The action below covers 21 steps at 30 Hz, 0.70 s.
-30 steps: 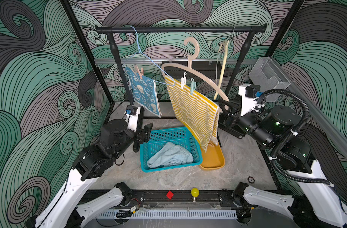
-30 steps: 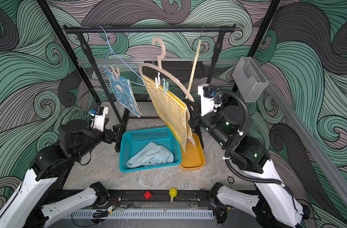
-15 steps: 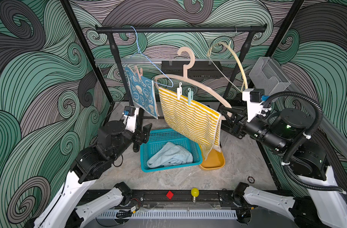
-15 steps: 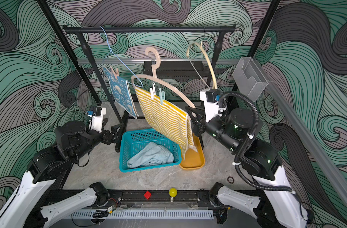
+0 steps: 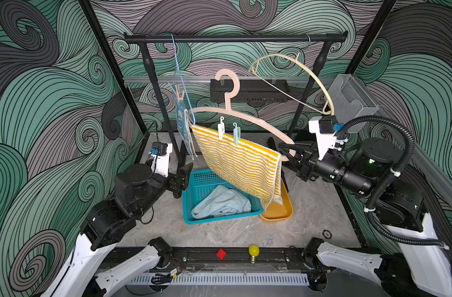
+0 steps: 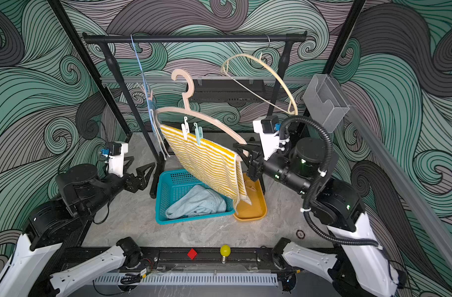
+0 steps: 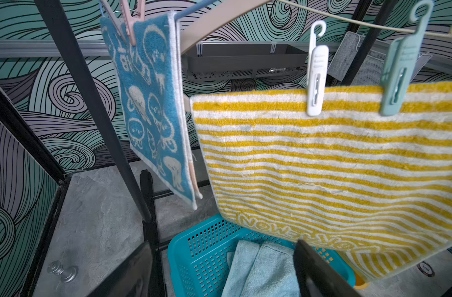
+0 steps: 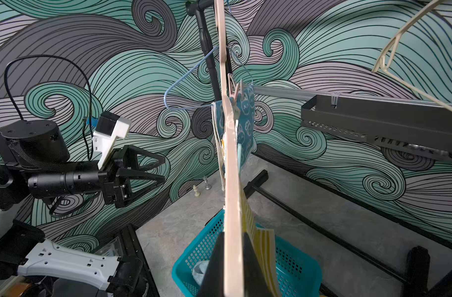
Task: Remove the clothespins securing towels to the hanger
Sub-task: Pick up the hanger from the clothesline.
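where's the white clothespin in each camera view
In a top view: white clothespin on the striped towel's upper edge, mid-frame.
In a top view: white clothespin on the same edge, left of centre.
Left wrist: close up, beside the teal clothespin.
Right wrist: cannot make it out; hanger is edge-on.
Shared landmark: blue basket under the towel.

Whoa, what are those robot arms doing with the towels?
One is carrying a towel on its hanger. The right gripper is shut on one end of the peach hanger, its hook off the rail. A white clothespin and a teal clothespin pin the striped towel to it. The left gripper is open and empty near the basket, where a pale-blue towel lies.
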### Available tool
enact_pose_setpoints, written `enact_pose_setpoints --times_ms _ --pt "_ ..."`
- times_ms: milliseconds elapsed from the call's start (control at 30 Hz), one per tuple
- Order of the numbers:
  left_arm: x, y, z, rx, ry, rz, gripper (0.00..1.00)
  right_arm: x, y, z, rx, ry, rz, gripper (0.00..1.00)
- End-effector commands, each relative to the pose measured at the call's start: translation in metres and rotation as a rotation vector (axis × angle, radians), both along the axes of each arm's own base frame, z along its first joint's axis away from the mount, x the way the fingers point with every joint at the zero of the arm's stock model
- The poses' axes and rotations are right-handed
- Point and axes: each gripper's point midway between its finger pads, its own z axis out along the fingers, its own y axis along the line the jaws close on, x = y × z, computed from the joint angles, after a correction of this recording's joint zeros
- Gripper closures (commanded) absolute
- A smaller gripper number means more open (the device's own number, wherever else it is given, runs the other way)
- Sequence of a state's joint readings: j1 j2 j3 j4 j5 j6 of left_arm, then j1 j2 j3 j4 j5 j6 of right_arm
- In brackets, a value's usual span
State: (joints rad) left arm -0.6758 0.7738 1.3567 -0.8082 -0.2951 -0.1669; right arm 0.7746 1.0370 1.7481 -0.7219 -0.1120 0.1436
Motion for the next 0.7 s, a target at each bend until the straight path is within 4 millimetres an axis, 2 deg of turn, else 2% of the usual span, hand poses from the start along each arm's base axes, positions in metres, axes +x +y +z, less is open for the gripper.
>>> enact_pose_setpoints --times_ms 0,333,667 --pt "-0.005 0.001 -0.004 0.004 0.018 -0.010 0.16 -0.006 0.006 0.026 0.090 -0.052 0.049 1.00" --pt "-0.006 -0.001 -0.006 0.001 0.023 -0.022 0.16 -0.009 0.028 0.029 0.105 -0.044 0.158 1.00" --pt "-0.013 0.002 -0.001 -0.008 0.009 -0.033 0.16 -0.001 0.056 0.007 0.109 0.013 0.262 1.00"
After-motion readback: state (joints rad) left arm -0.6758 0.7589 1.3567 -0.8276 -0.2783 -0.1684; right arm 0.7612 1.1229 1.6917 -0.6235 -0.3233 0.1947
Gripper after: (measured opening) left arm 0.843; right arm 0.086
